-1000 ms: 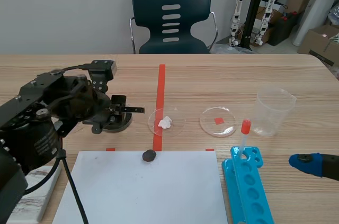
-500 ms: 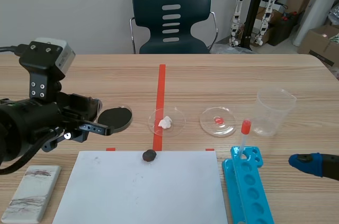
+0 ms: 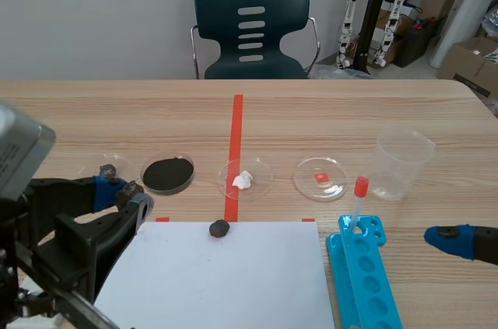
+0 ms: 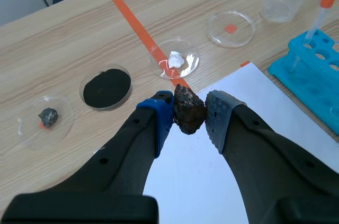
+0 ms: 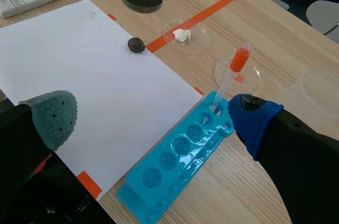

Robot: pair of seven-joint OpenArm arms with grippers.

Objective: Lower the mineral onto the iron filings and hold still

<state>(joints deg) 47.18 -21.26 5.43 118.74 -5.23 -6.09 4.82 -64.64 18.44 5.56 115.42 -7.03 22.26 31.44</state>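
- Pinching the mineral (image 4: 188,112) across its middle, the left gripper (image 4: 189,121) is pressing its two dotted pads (image 4: 218,112) against opposite faces of the lump, so the fingers are standing apart only by the stone's width.
- The mineral is hanging over the left part of the white paper sheet (image 3: 226,282), toward the near left corner of the bench (image 3: 350,111), and is not yet over its target.
- The iron filings (image 4: 107,86) are lying as a black disc in a shallow clear dish (image 4: 81,90), ahead of the left gripper and off to one side, toward the bench's left edge.
- A second dish (image 4: 20,123) is sitting just beside the first, nearer that edge, and is holding a small grey stone (image 4: 47,116).
- The lump is looking dark, rough and knobbly, so it is probably behaving as a hard, dense piece. It is unlikely to deform and is giving the soft pads plenty of bite.
- Its uneven shape is suggesting some risk of pivoting, so the present hold across the widest part is seeming the right one.
- The filings dish is appearing light and thin-walled, so a slow, gentle descent is likely being called for, lest it slide or the filings scatter.
- The right gripper (image 5: 153,121) is resting by the bench's right edge, near the blue rack (image 3: 362,282), with its fingers spread wide and holding nothing.
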